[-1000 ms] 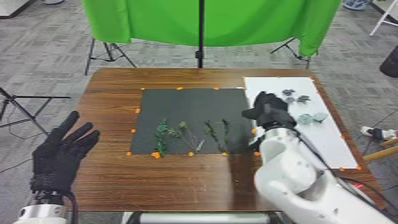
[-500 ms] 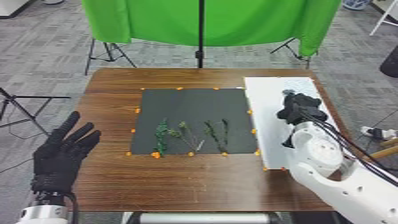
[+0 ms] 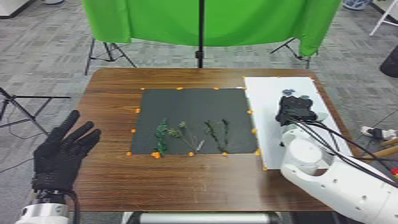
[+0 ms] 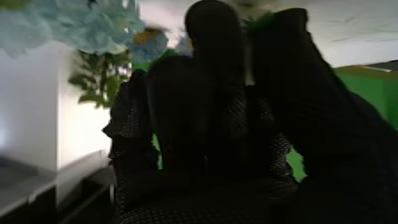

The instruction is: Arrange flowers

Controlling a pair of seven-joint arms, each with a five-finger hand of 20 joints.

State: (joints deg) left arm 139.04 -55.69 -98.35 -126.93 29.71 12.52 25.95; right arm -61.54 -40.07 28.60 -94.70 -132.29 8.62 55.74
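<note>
Left hand (image 3: 60,157): hung over the near left of the table (image 3: 169,182), spread and straight-fingered, grasping nothing. Was parted from the blooms by the whole width of the mat, so looked the wrong one to use.
Green sprig (image 3: 162,137): lay leftmost on the dark mat (image 3: 191,105), long axis running roughly near to far.
Forked sprig (image 3: 188,137): lay next along, far end leaning left, near end slanting right.
Thin stems (image 3: 225,134): lay side by side near the mat's right edge, also lengthwise from near to far, left of the right hand.
Board (image 3: 266,100): lay white, just right of the mat, beneath the right hand.
Right hand (image 3: 296,109): was over the board, pointing away from the robot. Could not tell whether released, clenched or grasping a stem.
Blooms (image 3: 289,92): sat on the board just beyond the right hand's far end, far nearer to it than to the left. Showed as pale blue petals (image 4: 93,25) close beside the glove in the wrist view, with leaves (image 4: 98,77) near.
Coming move: seemed to need a short approach forward, then a carry leftward to the mat. Risked brushing neighbouring petals.
</note>
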